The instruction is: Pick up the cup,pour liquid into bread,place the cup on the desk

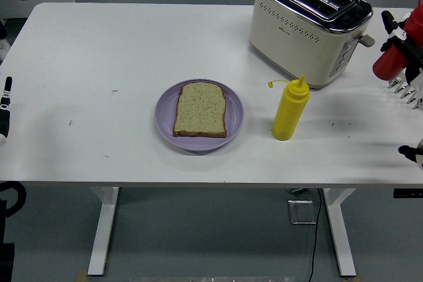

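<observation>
Yellow bottle [289, 111] stands upright on the table [99, 51], between the toaster [307, 24] and the plate [198, 138] holding bread [200, 109]. Right hand [404, 47] grips a red bottle [396, 51] at the right edge. Left hand [4, 113] shows only a sliver; I cannot tell its state.

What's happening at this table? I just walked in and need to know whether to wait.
A red bottle hangs over the table's right edge, beside the toaster, with black and white parts around it; part of the bottle is cut off by the frame. The yellow squeeze bottle stands upright and untouched to the right of the purple plate, which holds a bread slice. The left robot hand just peeks in at the left edge. Nothing has been poured on the bread yet.
</observation>
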`<act>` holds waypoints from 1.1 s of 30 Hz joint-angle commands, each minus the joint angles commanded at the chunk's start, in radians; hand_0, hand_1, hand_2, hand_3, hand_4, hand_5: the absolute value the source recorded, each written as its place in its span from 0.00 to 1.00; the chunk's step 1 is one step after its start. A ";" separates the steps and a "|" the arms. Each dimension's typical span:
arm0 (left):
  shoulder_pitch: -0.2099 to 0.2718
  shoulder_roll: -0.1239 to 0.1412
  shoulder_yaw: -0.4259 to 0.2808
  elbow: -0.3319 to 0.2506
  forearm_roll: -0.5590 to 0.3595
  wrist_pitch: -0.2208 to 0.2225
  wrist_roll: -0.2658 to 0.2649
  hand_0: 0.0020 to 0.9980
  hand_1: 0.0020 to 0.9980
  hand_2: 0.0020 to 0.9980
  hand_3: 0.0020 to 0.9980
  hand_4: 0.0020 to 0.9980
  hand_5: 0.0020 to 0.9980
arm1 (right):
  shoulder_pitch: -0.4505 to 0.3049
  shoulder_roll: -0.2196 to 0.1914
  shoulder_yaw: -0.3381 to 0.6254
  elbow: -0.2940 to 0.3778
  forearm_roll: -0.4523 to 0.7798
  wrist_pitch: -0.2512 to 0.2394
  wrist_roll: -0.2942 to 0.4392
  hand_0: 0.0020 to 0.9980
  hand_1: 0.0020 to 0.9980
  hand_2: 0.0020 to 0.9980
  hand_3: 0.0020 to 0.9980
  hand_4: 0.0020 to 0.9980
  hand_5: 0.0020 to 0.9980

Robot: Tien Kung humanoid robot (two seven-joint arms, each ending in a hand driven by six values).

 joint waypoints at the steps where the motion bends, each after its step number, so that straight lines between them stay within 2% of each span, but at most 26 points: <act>1: 0.000 0.000 0.000 0.000 0.000 0.000 0.000 0.79 0.76 0.75 0.69 0.57 1.00 | -0.004 0.002 -0.004 -0.005 0.005 -0.002 0.011 0.00 0.00 0.07 0.08 0.80 0.36; 6: 0.000 0.000 -0.001 -0.001 0.000 0.000 -0.001 0.79 0.76 0.75 0.69 0.57 1.00 | -0.031 0.018 -0.050 -0.048 0.026 -0.023 0.069 0.00 0.00 0.07 0.08 0.79 0.36; 15: -0.001 0.000 -0.001 0.000 0.000 0.000 0.000 0.79 0.76 0.75 0.69 0.57 1.00 | -0.037 0.041 -0.120 -0.115 0.018 -0.048 0.095 0.00 0.00 0.07 0.09 0.78 0.36; 20: -0.002 0.000 -0.002 0.000 0.000 0.000 -0.001 0.79 0.76 0.75 0.69 0.57 1.00 | -0.031 0.053 -0.161 -0.161 0.055 -0.067 0.120 0.00 0.00 0.07 0.09 0.78 0.36; 21: -0.002 0.000 -0.002 0.000 0.000 0.000 -0.001 0.79 0.76 0.75 0.69 0.56 1.00 | -0.030 0.054 -0.167 -0.165 0.060 -0.068 0.122 0.02 0.00 0.11 0.12 0.78 0.36; 32: -0.001 0.000 -0.002 0.000 0.000 0.000 -0.001 0.79 0.76 0.75 0.69 0.56 1.00 | -0.013 0.071 -0.213 -0.225 0.089 -0.101 0.180 0.04 0.01 0.12 0.14 0.78 0.36; 33: -0.001 0.000 -0.002 0.000 -0.001 0.000 -0.001 0.79 0.76 0.75 0.69 0.56 1.00 | -0.013 0.072 -0.215 -0.228 0.084 -0.099 0.179 0.11 0.07 0.16 0.19 0.78 0.37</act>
